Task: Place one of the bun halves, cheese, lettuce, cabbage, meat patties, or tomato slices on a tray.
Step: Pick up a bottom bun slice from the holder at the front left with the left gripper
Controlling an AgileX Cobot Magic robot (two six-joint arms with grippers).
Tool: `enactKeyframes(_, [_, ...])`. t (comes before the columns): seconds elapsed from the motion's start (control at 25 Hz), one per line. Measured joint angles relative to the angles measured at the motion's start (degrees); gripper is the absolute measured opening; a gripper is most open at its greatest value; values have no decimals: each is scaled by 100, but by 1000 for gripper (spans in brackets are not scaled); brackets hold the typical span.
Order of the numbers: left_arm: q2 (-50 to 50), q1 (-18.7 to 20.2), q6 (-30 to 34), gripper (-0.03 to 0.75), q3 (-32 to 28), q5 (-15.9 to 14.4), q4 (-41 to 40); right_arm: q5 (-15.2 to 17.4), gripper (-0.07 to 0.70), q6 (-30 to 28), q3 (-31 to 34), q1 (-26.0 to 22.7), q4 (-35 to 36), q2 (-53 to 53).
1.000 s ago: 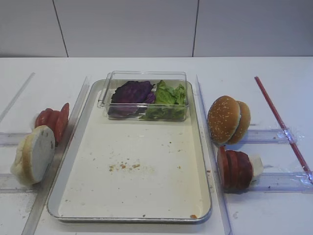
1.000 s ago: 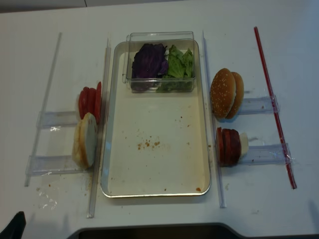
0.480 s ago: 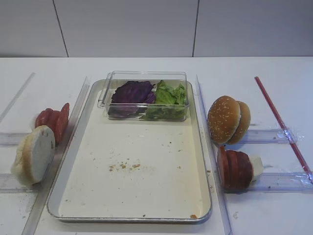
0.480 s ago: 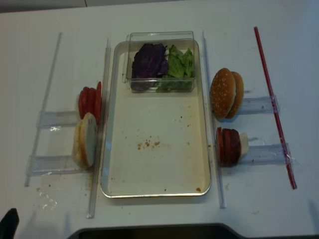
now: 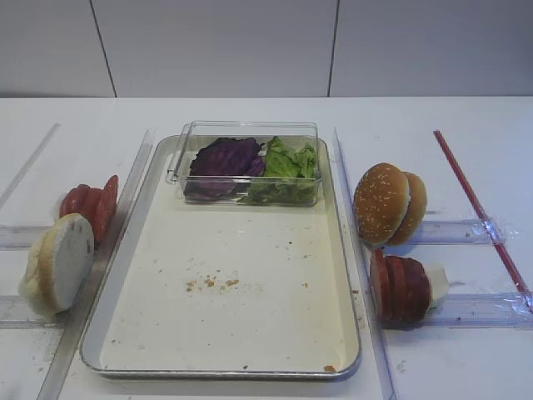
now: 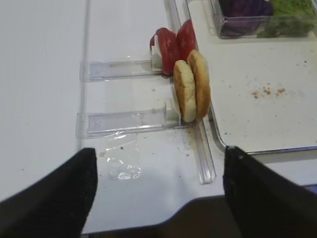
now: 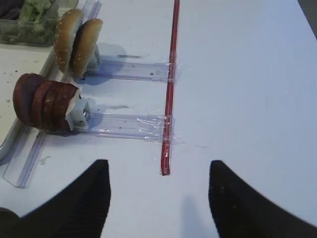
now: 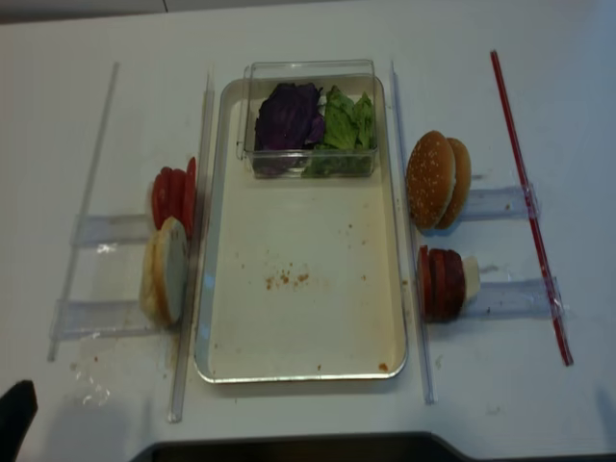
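Both my grippers were part open and held nothing: left gripper (image 6: 158,186), right gripper (image 7: 157,198). The tray (image 5: 329,275) lay bare except for crumbs, with the clear box (image 5: 250,129) at its 12 o'clock. The bun halves (image 6: 192,85) stood on edge at the tray's 9 o'clock, probably racked upright so jaws could straddle one. Only the left wrist view showed two halves; overhead they read as one.
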State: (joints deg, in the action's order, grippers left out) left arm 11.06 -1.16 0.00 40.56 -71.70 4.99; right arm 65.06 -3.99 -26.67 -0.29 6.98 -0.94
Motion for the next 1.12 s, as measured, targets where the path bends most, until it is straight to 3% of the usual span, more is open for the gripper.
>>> enactKeyframes(0.4, [513,51,176,487,449,-72,313,0,454,0,0,0,0,0])
enactKeyframes(0.68, [748,211,202,395,632,-85,487,0,454,-24,0,0,0,0])
enactKeyframes(1.12, [1524,456,73,336,877,-98,489,10,454,-24,0,0,0,0])
